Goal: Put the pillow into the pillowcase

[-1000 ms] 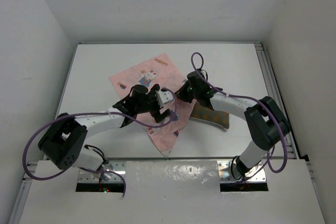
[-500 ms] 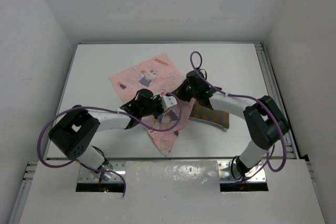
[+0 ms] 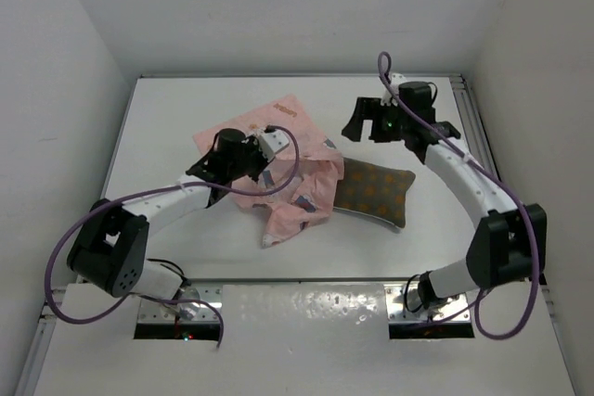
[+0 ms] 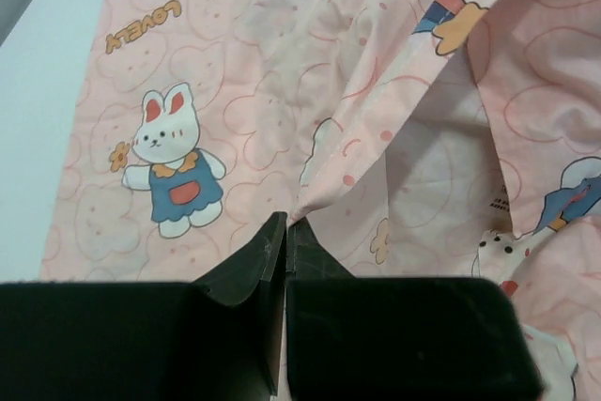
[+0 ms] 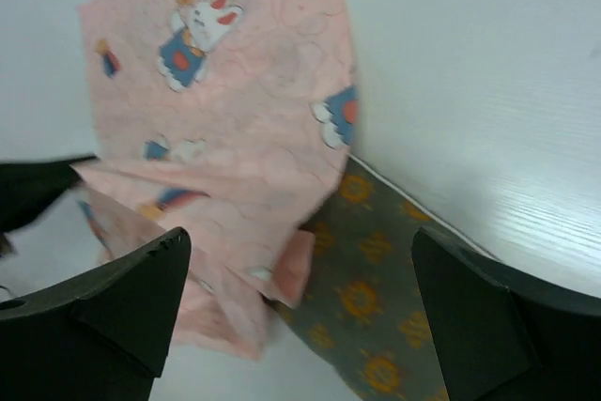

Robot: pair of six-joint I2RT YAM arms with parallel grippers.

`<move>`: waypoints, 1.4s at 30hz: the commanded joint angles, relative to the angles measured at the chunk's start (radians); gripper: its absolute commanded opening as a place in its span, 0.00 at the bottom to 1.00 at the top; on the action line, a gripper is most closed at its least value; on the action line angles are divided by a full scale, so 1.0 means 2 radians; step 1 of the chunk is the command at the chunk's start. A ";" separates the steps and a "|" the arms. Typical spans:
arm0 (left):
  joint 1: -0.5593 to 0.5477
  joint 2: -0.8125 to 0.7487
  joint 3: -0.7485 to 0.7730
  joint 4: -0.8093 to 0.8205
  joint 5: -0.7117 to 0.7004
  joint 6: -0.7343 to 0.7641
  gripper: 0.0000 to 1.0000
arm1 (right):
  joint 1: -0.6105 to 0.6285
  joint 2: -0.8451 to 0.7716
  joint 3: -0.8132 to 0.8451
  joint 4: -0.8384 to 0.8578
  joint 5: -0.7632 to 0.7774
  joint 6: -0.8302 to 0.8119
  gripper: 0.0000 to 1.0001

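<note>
The pink pillowcase (image 3: 295, 187) lies crumpled mid-table, and its right edge overlaps the left end of the olive-brown pillow (image 3: 379, 194). My left gripper (image 3: 263, 166) is shut on a raised fold of the pillowcase (image 4: 282, 91), with the cloth pinched at the fingertips (image 4: 274, 232). My right gripper (image 3: 390, 129) hangs open above the far right of the table, holding nothing. In the right wrist view the right gripper (image 5: 299, 237) looks down on the pillow (image 5: 376, 293), whose left end slips under the pillowcase (image 5: 244, 119).
White table (image 3: 167, 118) with a metal rail (image 3: 478, 136) along its right side and white walls around. Purple cables loop off both arms.
The left gripper shut on the pillowcase and drew it back to the left, bunching it. The right gripper opened, let go and rose away to the far right.
</note>
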 commanded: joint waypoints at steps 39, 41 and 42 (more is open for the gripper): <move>0.039 -0.086 0.024 -0.101 0.074 -0.028 0.00 | -0.040 -0.183 -0.143 0.065 0.139 -0.057 0.00; 0.026 -0.079 0.024 -0.094 0.083 -0.032 0.00 | -0.038 -0.218 -0.148 0.061 0.173 -0.060 0.00; 0.026 -0.079 0.025 -0.094 0.084 -0.032 0.00 | -0.038 -0.227 -0.147 0.056 0.175 -0.062 0.00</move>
